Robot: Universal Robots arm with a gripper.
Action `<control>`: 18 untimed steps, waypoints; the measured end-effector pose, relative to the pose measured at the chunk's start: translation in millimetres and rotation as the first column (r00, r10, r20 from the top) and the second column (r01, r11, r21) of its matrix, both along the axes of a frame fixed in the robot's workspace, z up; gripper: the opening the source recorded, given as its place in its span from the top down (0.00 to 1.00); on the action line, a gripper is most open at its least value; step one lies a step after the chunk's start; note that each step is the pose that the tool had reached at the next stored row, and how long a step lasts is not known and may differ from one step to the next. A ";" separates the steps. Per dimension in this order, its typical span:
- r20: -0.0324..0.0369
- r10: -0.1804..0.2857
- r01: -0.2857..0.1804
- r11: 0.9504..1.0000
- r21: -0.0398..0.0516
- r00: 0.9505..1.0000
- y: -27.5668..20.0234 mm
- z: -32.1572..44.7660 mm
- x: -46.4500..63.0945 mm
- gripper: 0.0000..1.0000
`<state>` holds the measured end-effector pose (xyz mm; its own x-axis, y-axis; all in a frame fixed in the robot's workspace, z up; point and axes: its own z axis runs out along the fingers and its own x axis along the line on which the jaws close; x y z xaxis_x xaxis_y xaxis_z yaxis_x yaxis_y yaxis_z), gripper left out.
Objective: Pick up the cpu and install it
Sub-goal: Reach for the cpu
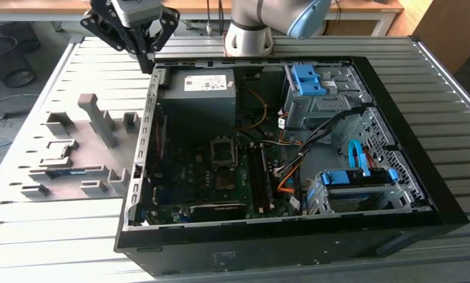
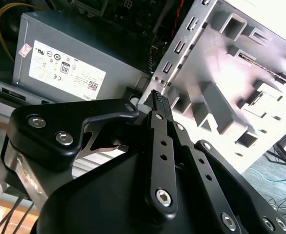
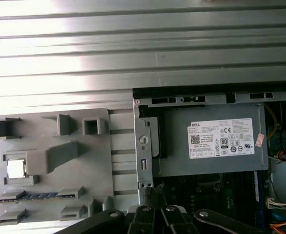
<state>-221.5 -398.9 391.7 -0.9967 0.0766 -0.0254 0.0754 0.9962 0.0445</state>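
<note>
Black gripper [image 1: 147, 60], fingers pressed together and empty, hovers above a corner of the open black computer case [image 1: 258, 253]. The silver square CPU [image 3: 16, 169] sits in a grey holder tray [image 3: 35, 131] on the slatted metal surface [image 3: 133, 48].

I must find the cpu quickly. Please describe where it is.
Beside the open case lies a grey holder. In the first wrist view the cpu sits in a square pocket of it, beside a slanted block. It is the one shiny square plate; the stick nearby is long and dark.
</note>
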 end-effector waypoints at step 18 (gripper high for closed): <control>0.000 0.000 0.000 1.000 0.000 1.000 0.0 -0.3 -33.4 0.90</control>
